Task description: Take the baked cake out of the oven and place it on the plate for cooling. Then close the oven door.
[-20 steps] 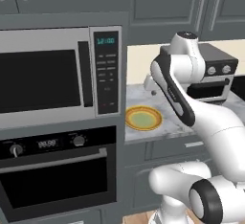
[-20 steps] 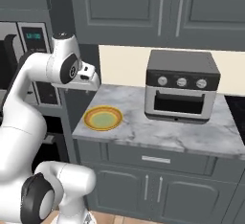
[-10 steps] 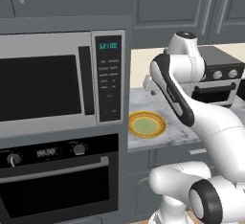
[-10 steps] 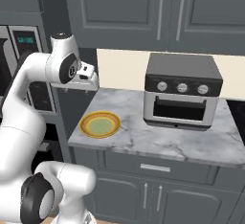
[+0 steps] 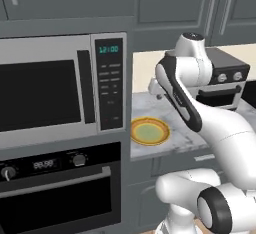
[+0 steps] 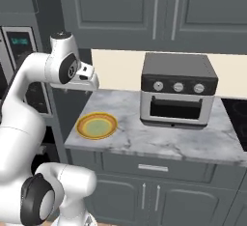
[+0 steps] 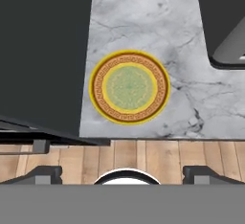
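The plate (image 7: 129, 86), with a yellow-orange rim and pale green centre, lies bare on the marble counter (image 7: 182, 41); it also shows as the plate (image 5: 150, 131) and the plate (image 6: 97, 125). My gripper (image 7: 122, 173) hangs high over it, open and holding nothing, its fingertips (image 7: 44, 173) spread wide. In the right base view the gripper (image 6: 90, 81) sits above the plate's back left. The oven (image 5: 55, 188) is at the lower left, and its dark oven door (image 5: 60, 205) stands closed, handle across the top. The baked cake is hidden.
A silver microwave (image 5: 55, 88) stands above the oven, left of the counter. A grey toaster oven (image 6: 177, 90) sits on the counter to the right of the plate. Grey cabinets (image 6: 140, 12) hang overhead. Wooden floor (image 7: 143, 153) lies beyond the counter's front edge.
The whole picture has slid slightly down, so the camera moved a little. The arm holds the same pose over the plate and the gripper stays open.
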You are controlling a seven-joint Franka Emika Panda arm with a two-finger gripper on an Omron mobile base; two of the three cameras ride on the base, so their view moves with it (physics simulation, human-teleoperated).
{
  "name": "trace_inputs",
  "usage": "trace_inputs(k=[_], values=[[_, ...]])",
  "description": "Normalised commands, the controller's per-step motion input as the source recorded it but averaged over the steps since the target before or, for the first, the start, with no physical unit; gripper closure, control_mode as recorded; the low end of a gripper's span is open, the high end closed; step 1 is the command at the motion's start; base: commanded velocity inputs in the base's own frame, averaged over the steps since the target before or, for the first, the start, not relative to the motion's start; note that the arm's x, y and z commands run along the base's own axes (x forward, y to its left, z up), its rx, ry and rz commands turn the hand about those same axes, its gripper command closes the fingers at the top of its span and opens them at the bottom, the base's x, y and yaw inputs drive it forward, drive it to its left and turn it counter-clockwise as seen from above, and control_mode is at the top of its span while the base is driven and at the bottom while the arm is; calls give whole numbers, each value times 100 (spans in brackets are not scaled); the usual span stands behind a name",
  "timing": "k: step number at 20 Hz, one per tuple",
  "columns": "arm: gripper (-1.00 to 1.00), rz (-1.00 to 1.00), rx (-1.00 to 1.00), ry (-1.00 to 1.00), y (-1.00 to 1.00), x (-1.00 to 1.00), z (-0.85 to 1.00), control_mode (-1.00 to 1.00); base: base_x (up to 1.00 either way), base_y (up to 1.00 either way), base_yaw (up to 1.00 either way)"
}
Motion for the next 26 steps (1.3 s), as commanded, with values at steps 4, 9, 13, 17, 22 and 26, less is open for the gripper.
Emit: trace_inputs(k=[4,9,13,17,22,26], values=[[-100,0,0,0,0,0,0,100,-32,16,-26],[-100,0,0,0,0,0,0,100,-42,0,-40],[-100,0,0,0,0,0,0,100,-7,10,-45],[-100,0,0,0,0,0,0,100,-13,45,-36],[-100,0,0,0,0,0,0,100,-24,40,-21],[-100,0,0,0,0,0,0,100,-1,24,0]])
